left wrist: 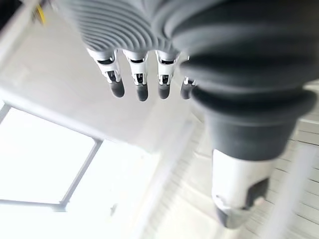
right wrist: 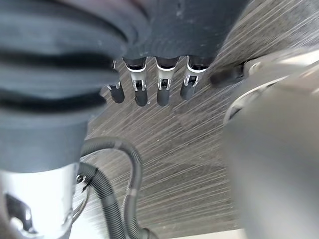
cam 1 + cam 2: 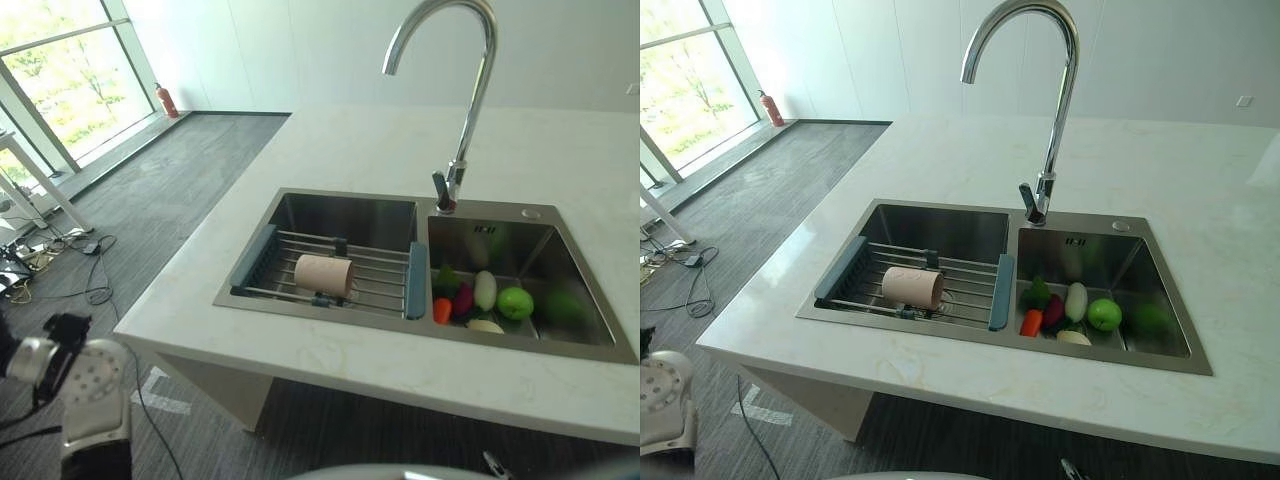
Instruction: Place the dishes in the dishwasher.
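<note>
With the left hand [image 1: 144, 79] empty and pointing upward, and the right hand [image 2: 149, 84] hanging relaxed and empty below the counter [image 3: 970, 385], the pink cup [image 3: 912, 287] lying on its side on the sink rack [image 3: 970, 290] looks best reached from above and gripped across its body.

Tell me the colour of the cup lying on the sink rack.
Pale pink; the cup shows best in the left eye view.

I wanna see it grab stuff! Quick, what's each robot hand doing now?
Left robot hand: open, fingers relaxed, holding nothing.
Right robot hand: open, fingers relaxed, holding nothing.
</note>
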`<state>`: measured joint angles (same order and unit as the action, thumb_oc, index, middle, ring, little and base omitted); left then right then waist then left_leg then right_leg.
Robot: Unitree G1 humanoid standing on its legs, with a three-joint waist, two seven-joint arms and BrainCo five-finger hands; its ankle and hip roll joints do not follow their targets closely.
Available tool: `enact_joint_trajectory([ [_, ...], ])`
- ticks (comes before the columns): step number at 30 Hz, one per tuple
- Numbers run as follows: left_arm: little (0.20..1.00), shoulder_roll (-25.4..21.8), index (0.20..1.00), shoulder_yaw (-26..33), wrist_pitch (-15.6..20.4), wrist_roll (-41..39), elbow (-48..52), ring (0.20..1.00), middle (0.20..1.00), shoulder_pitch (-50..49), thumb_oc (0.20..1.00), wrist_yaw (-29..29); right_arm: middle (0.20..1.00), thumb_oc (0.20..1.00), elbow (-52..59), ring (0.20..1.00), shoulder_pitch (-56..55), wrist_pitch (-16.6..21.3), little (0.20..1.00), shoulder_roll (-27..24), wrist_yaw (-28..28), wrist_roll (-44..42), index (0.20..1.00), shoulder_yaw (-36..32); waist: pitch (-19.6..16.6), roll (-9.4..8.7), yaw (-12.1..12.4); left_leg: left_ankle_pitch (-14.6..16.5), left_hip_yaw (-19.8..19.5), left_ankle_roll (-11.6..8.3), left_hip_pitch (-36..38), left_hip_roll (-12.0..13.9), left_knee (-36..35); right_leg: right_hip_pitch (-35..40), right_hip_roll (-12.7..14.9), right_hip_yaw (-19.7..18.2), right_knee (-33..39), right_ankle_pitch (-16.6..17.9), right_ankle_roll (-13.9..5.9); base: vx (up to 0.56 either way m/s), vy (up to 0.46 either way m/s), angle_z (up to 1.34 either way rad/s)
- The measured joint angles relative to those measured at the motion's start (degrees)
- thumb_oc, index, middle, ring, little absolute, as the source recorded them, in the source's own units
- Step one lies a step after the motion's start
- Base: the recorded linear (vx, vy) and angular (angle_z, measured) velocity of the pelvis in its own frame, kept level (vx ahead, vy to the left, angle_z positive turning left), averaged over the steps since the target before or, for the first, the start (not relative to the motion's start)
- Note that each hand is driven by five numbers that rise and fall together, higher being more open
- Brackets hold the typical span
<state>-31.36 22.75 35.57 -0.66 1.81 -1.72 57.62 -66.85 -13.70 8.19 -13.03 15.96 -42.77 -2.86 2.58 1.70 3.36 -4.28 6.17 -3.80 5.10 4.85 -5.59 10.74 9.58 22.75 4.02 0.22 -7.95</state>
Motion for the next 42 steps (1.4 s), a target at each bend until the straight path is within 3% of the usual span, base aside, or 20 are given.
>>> enact_joint_trajectory([
  [2, 1.0, -5.9, 1.0, -5.9, -4.1, 4.7, 0.4, 1.0, 1.0, 0.5, 1.0, -8.2, 1.0, 1.0, 1.2, 1.0, -0.6, -0.1, 1.0, -0.2, -0.3, 0.0, 1.0, 0.3, -0.2, 0.89, -0.5, 0.0, 0.7, 0.01, 0.2, 0.0, 0.0, -0.2, 0.0, -0.5, 0.1, 0.1, -0.07, 0.0, -0.011, -0.08],
  [4, 1.0, -12.5, 1.0, -16.6, -9.8, 7.2, 1.0, 1.0, 1.0, 4.3, 1.0, -23.0, 1.0, 1.0, 2.6, 1.0, -1.0, -0.2, 1.0, 0.0, -0.2, 0.1, 1.0, 0.7, -0.2, 1.5, -0.9, 0.0, 0.9, 0.02, 0.1, 0.0, 0.0, -0.2, 0.1, -0.7, 0.1, 0.2, -0.25, 0.01, -0.022, -0.09],
  [6, 1.0, -11.2, 1.0, -21.4, -13.0, 8.1, 1.5, 1.0, 1.0, 5.3, 1.0, -33.8, 1.0, 1.0, 2.6, 1.0, 0.4, -0.3, 1.0, 0.1, -0.1, 0.1, 1.0, 0.5, -0.3, 2.41, -2.2, 0.0, 1.4, 0.05, 0.2, 0.0, 0.0, -0.3, 0.0, -1.7, 0.4, 0.8, -0.23, 0.03, -0.025, -0.2],
  [9, 1.0, -8.4, 1.0, -23.2, -16.0, 8.1, -0.2, 1.0, 1.0, 5.4, 1.0, -45.9, 1.0, 1.0, 2.2, 1.0, 1.0, -1.5, 1.0, -0.2, -0.1, 1.1, 1.0, 0.1, -0.3, 2.68, -4.2, 0.0, 2.4, 0.02, 0.8, 0.3, 0.0, -0.3, -0.3, -2.6, 0.9, 1.3, 0.08, 0.05, -0.011, -0.2],
  [18, 1.0, -16.3, 1.0, -32.0, -22.7, 10.8, -7.7, 1.0, 1.0, 17.6, 1.0, -58.9, 1.0, 1.0, -4.2, 1.0, 0.6, -4.6, 1.0, -2.4, 1.7, 3.2, 1.0, -0.1, 0.1, 3.01, -6.1, 0.2, 5.5, -0.16, 0.9, 0.3, 0.0, -2.4, 0.0, -5.8, 1.3, 1.8, -0.66, 0.02, 0.013, -0.17],
  [24, 1.0, -16.4, 1.0, -38.5, -24.5, 10.8, -14.1, 1.0, 1.0, 23.0, 1.0, -64.9, 1.0, 1.0, -5.8, 1.0, -0.2, -5.7, 1.0, -4.4, 1.8, 3.4, 1.0, -0.3, 0.7, 4.14, -9.3, 0.6, 7.2, -0.46, 0.9, 0.3, 0.0, -3.6, 0.0, -7.6, 1.3, 2.3, -0.68, 0.01, 0.032, -0.16],
  [32, 1.0, -17.1, 1.0, -46.2, -25.9, 10.8, -22.1, 1.0, 1.0, 26.4, 1.0, -72.6, 1.0, 1.0, -4.6, 1.0, 1.3, -6.5, 1.0, -6.7, 1.9, 3.5, 1.0, -0.4, 2.3, 4.26, -10.1, 0.6, 9.0, -0.2, 0.5, 0.4, 0.0, -5.1, 0.0, -9.4, 1.3, 2.8, -0.6, 0.0, 0.034, -0.11],
  [37, 1.0, -17.4, 1.0, -50.8, -28.3, 8.4, -24.1, 1.0, 1.0, 28.7, 1.0, -83.8, 1.0, 1.0, -4.2, 1.0, 2.3, -6.7, 1.0, -7.0, 1.8, 4.4, 1.0, -0.5, 4.4, 3.94, -10.3, 0.6, 9.1, -0.15, 0.1, 0.4, 0.0, -5.2, -0.1, -9.5, 1.0, 3.2, -0.05, 0.03, 0.019, -0.01],
  [42, 1.0, -17.7, 1.0, -50.9, -29.1, 8.3, -24.3, 1.0, 1.0, 29.9, 1.0, -85.4, 1.0, 1.0, -3.4, 1.0, 3.2, -6.8, 1.0, -7.0, 1.8, 4.6, 1.0, -0.4, 5.3, 3.88, -10.5, 0.6, 9.4, -0.17, 0.0, 0.4, 0.0, -5.8, 0.0, -9.7, 1.0, 3.3, 0.01, 0.02, 0.014, -0.03],
])
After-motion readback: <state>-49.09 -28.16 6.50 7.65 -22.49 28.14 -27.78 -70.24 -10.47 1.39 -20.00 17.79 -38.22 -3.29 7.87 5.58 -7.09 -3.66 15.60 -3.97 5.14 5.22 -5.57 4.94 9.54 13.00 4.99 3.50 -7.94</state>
